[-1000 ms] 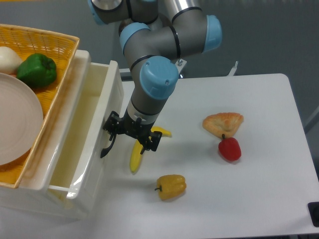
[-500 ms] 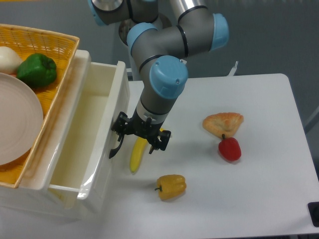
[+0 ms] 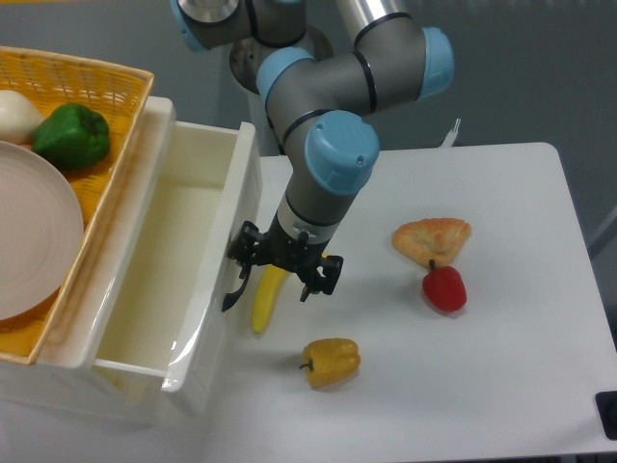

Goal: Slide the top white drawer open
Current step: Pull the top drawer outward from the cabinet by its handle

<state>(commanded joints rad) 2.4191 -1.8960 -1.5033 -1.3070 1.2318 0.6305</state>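
**Drawer pulled out, pincer at its handle**

On the white tabletop I see the top white drawer standing far out of the cabinet at left, its plain inside bare. My pincer hangs at the curved black handle; I cannot tell whether it grips. A banana lies beneath it, a yellow pepper nearby.

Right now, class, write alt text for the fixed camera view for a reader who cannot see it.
The gripper of a robot arm is hooked on the black handle of the top white drawer, which is pulled well open. A banana, yellow pepper, red pepper and pastry lie on the white table.
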